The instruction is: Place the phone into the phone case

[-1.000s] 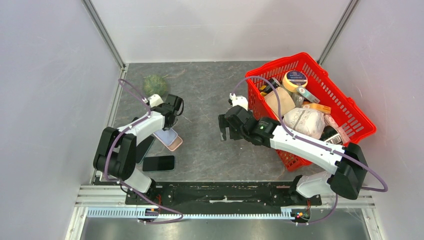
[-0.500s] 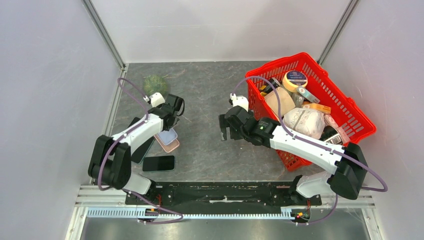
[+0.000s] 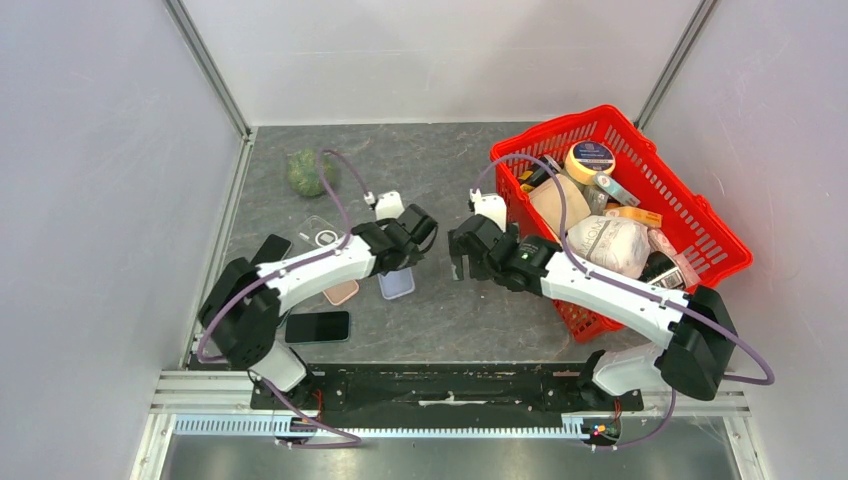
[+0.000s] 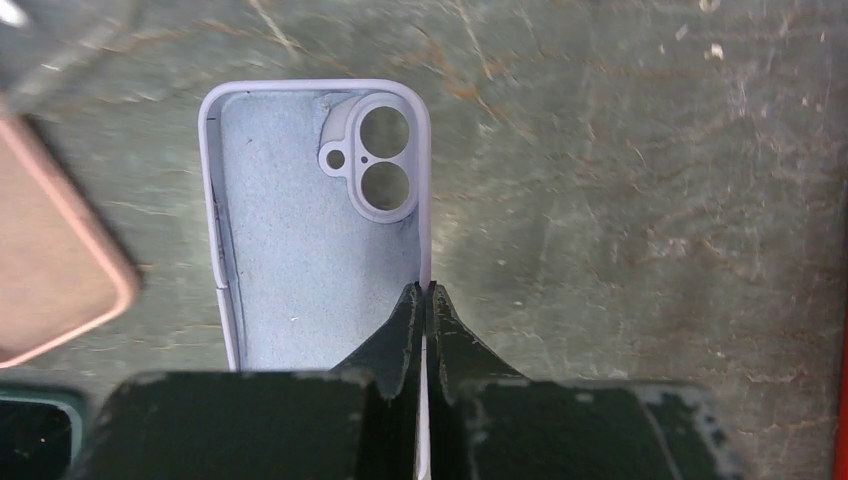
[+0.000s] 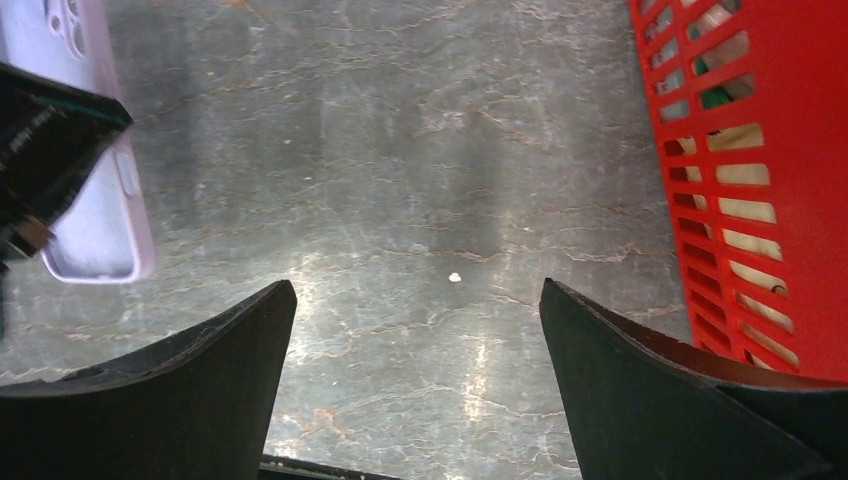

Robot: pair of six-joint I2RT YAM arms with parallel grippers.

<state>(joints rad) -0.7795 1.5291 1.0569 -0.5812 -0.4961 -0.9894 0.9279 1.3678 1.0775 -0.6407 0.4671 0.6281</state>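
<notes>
A lilac phone case (image 3: 397, 284) is held open side up above the table's middle, with its camera cutout at the far end in the left wrist view (image 4: 300, 240). My left gripper (image 3: 404, 252) is shut on the case's right wall (image 4: 428, 292). A black phone (image 3: 318, 326) lies flat near the front left, apart from both grippers. My right gripper (image 3: 463, 268) is open and empty just right of the case, its jaws wide apart above bare table (image 5: 415, 300). The case's corner shows at the left of the right wrist view (image 5: 100, 235).
A pink case (image 3: 343, 292) lies left of the lilac one (image 4: 50, 250). A clear case (image 3: 318, 238) and a dark phone (image 3: 270, 250) lie further left. A green ball (image 3: 307, 172) sits at the back left. A red basket (image 3: 700, 215) full of items stands right (image 5: 770, 150).
My left gripper has moved right towards the table's middle, taking the lilac case off the pile by the left wall. The clear case is uncovered. The right arm barely moved.
</notes>
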